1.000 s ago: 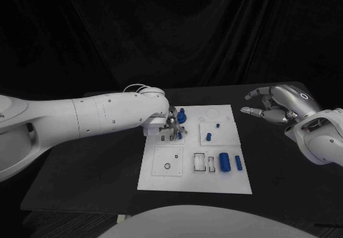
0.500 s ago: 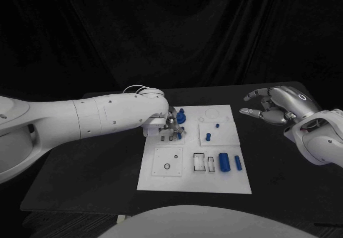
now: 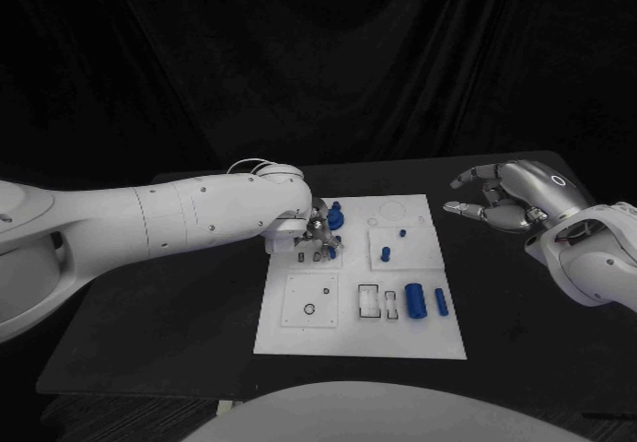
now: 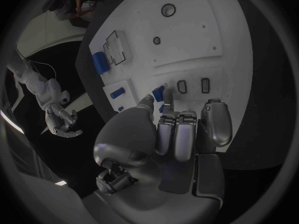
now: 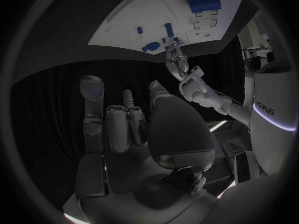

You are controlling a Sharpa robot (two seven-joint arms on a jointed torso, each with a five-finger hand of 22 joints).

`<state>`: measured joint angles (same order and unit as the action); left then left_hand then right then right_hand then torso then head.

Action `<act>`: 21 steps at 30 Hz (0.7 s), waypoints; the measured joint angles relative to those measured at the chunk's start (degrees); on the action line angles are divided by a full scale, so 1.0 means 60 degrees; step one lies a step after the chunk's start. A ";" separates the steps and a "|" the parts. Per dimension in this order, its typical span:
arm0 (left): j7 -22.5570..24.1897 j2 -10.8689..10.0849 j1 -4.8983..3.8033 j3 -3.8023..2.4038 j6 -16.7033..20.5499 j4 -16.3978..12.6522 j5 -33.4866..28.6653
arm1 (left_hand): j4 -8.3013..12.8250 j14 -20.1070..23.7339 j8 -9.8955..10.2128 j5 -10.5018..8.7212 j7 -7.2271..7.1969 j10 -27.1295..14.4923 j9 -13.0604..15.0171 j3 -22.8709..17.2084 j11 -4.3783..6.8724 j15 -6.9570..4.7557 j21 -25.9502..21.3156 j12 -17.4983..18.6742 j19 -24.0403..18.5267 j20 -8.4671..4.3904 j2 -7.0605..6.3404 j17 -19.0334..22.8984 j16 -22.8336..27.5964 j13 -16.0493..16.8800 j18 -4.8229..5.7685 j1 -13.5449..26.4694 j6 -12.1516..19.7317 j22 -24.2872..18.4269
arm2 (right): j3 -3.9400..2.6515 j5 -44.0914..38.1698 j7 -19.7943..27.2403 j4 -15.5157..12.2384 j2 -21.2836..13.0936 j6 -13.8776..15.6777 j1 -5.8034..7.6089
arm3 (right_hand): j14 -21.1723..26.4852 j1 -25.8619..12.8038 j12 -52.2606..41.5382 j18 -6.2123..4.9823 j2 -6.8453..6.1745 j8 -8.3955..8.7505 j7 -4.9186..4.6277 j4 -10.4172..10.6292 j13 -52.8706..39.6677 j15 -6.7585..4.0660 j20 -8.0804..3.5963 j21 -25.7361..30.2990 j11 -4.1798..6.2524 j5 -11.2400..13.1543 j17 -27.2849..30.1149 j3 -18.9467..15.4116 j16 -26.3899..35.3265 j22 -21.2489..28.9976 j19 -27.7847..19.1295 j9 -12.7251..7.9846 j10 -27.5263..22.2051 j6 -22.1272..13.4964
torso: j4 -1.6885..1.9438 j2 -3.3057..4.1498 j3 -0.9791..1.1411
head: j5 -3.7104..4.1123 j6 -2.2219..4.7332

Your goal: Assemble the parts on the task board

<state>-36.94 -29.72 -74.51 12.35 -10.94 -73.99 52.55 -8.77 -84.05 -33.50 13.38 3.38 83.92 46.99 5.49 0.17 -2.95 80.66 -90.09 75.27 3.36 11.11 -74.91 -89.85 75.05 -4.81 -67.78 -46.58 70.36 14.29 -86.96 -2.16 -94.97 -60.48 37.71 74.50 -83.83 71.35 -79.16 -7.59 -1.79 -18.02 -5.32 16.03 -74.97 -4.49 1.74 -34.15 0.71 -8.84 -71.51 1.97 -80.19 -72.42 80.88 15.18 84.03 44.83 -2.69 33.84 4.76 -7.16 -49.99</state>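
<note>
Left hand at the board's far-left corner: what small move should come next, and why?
Probably a short, slow move straight down. The left hand has its fingertips near a small blue part, right beside the small rectangular slots on the task board, so grasping it looks like the next step. The right hand hangs off the board, holding nothing.

Our left arm reaches in across the table, forearm lying nearly level, wrist bent so that our left hand (image 3: pixel 313 238) points downward. In the left wrist view only its index finger is stretched forward from the palm, the others curled in, with the thumb tip drawn up close beside it. Whether anything sits between thumb and fingers we cannot tell. Our right arm is raised off to the other side, well apart from the left hand. Our right hand (image 3: pixel 508 198) hangs in the air, palm turned inward, fingers (image 5: pixel 118 127) loosely curled and apart, holding nothing.
</note>
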 measured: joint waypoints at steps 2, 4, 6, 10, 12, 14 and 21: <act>0.0013 0.0008 0.0005 0.0000 -0.0004 0.0015 0.0000 | 0.0040 0.0000 0.0000 0.0041 0.0000 0.0000 0.0032 -0.0040 0.0000 0.0000 0.0000 0.0000 0.0000 0.0000 -0.0050 0.0000 0.0000 0.0000 0.0000 -0.0051 0.0000 0.0001 | 0.0000 0.0000 0.0000 -0.0001 -0.0001 0.0000 -0.0002 | 0.0000 0.0001 0.0019 0.0000 0.0001 0.0000 0.0000 0.0000 0.0000 0.0000 0.0000 0.0010 0.0000 0.0000 0.0008 0.0000 0.0000 0.0002 0.0000 0.0001 0.0000 0.0000 | 0.0002 0.0000 0.0000 | 0.0004 0.0000; 0.0028 0.0017 0.0012 0.0000 -0.0010 0.0029 0.0000 | 0.0069 0.0000 0.0037 0.0046 0.0000 0.0000 0.0056 -0.0069 0.0000 0.0000 0.0000 0.0000 0.0000 0.0000 -0.0051 0.0000 0.0000 0.0000 0.0000 -0.0051 0.0000 0.0001 | 0.0000 0.0001 0.0000 -0.0001 -0.0002 0.0000 -0.0005 | 0.0000 0.0011 0.0019 0.0000 0.0011 0.0000 0.0000 0.0000 0.0000 0.0000 0.0000 0.0010 0.0000 0.0000 0.0007 0.0000 0.0000 0.0002 0.0000 0.0001 0.0000 0.0000 | 0.0003 -0.0001 0.0000 | 0.0005 0.0000; 0.0039 0.0021 0.0016 0.0000 -0.0017 0.0034 0.0000 | 0.0096 0.0000 0.0037 0.0083 0.0000 0.0000 0.0078 -0.0097 0.0000 0.0000 0.0000 0.0000 0.0000 0.0000 -0.0089 0.0000 0.0000 -0.0001 -0.0001 -0.0089 0.0000 0.0000 | 0.0000 0.0002 0.0000 -0.0001 -0.0001 0.0000 -0.0007 | 0.0000 0.0011 0.0020 0.0000 0.0011 0.0000 0.0000 0.0000 0.0000 0.0000 0.0000 0.0010 0.0000 0.0000 0.0008 0.0000 0.0000 0.0002 0.0000 0.0001 0.0000 0.0000 | 0.0002 -0.0002 0.0000 | 0.0011 0.0000; 0.0047 0.0026 0.0026 0.0002 -0.0045 0.0039 0.0001 | 0.0110 0.0000 0.0074 0.0083 -0.0022 -0.0001 0.0096 -0.0154 -0.0001 0.0001 0.0000 0.0000 0.0000 0.0001 -0.0088 0.0000 0.0000 -0.0001 0.0000 -0.0089 -0.0022 0.0001 | 0.0000 0.0018 0.0005 0.0003 0.0008 -0.0003 -0.0015 | -0.0026 0.0036 0.0019 0.0000 -0.0014 0.0000 -0.0031 0.0002 0.0000 0.0026 0.0000 0.0015 0.0000 0.0274 0.0018 -0.0002 0.0000 0.0002 0.0000 -0.0043 0.0000 0.0036 | 0.0002 -0.0005 0.0002 | 0.0020 0.0000; 0.0048 0.0034 0.0029 0.0002 -0.0066 0.0047 0.0001 | 0.0128 0.0000 0.0074 0.0111 -0.0038 -0.0001 0.0125 -0.0181 -0.0001 0.0001 0.0000 0.0000 0.0000 0.0000 -0.0102 0.0000 0.0000 0.0000 0.0000 -0.0109 -0.0037 0.0007 | 0.0000 0.0045 0.0016 0.0008 0.0012 -0.0003 -0.0025 | -0.0026 0.0036 0.0019 0.0000 -0.0014 0.0000 0.0000 0.0027 0.0000 0.0026 0.0000 0.0053 -0.0003 0.0348 0.0018 -0.0027 0.0000 0.0002 0.0000 -0.0043 -0.0003 0.0068 | 0.0002 -0.0006 0.0004 | 0.0021 0.0000; 0.0048 0.0039 0.0032 0.0002 -0.0087 0.0054 0.0002 | 0.0159 0.0000 0.0074 0.0136 -0.0037 -0.0001 0.0142 -0.0211 -0.0001 0.0001 0.0000 -0.0001 0.0001 0.0001 -0.0100 0.0000 0.0000 0.0001 -0.0001 -0.0177 -0.0037 0.0007 | 0.0000 0.0069 0.0030 0.0016 0.0017 -0.0002 -0.0029 | -0.0027 0.0036 0.0019 0.0000 -0.0014 0.0000 0.0000 0.0027 0.0000 0.0026 0.0000 0.0058 -0.0034 0.0379 0.0019 -0.0027 0.0005 0.0002 0.0000 -0.0055 -0.0034 0.0068 | 0.0001 -0.0007 0.0005 | 0.0021 0.0000; 0.0043 0.0045 0.0049 -0.0001 -0.0163 0.0073 0.0002 | 0.0160 0.0001 0.0074 0.0136 -0.0036 0.0018 0.0153 -0.0213 0.0017 0.0002 0.0000 -0.0002 0.0001 0.0000 -0.0095 0.0000 0.0000 0.0003 0.0000 -0.0183 -0.0036 0.0007 | 0.0000 0.0156 0.0084 0.0049 0.0037 0.0002 -0.0033 | -0.0026 0.0035 0.0019 0.0000 -0.0014 0.0000 -0.0020 0.0081 0.0000 0.0026 0.0000 0.0092 -0.0059 0.0559 0.0050 -0.0080 0.0052 0.0010 0.0000 -0.0069 -0.0009 0.0088 | 0.0001 -0.0014 0.0008 | 0.0011 0.0000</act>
<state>-36.68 -29.45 -74.22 12.34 -11.92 -73.56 52.56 -7.81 -84.04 -33.05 14.19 3.17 84.03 47.91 4.21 0.27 -2.94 80.66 -90.10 75.28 3.37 10.54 -74.91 -89.85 75.07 -4.81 -68.87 -46.80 70.40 14.29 -86.03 -1.66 -94.68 -60.26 37.72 74.30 -83.99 71.56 -79.04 -7.60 -1.88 -18.02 -5.44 16.52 -74.97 -4.33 1.74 -33.60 0.35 -5.49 -71.20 1.49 -79.88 -72.36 80.88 14.76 83.98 45.36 -2.69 33.76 4.81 -7.10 -49.99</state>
